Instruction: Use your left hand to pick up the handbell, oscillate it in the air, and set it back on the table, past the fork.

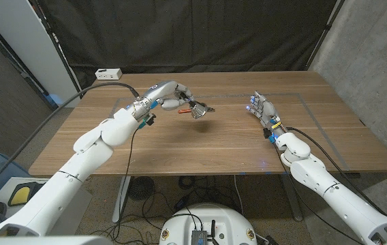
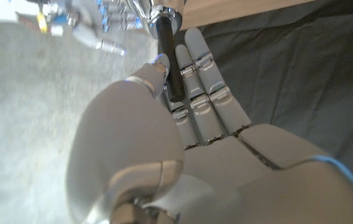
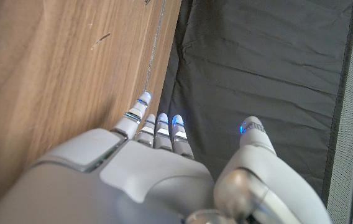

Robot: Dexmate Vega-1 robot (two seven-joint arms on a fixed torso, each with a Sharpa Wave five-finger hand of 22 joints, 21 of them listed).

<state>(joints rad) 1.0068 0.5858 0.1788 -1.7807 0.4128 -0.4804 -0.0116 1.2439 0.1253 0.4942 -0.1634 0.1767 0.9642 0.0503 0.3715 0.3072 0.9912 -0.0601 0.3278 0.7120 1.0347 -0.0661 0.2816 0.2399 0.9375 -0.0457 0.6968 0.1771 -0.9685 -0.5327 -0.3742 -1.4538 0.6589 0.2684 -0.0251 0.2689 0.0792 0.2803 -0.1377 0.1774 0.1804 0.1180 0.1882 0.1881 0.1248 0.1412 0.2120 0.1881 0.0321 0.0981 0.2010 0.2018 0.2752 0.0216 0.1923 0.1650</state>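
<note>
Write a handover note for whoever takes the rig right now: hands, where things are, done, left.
Left hand: grips the handbell by its dark handle, held in the air above the table, with its shadow on the wood below it.
Right hand: holds nothing, fingers apart, over the table's right half.
Fork: something thin lies on the table just past the bell, but I cannot tell whether it is the fork.
Done: bell picked up.
Left: whether the oscillating has begun can't be told from one moment; the bell must then be set back on the table, past the fork.
</note>
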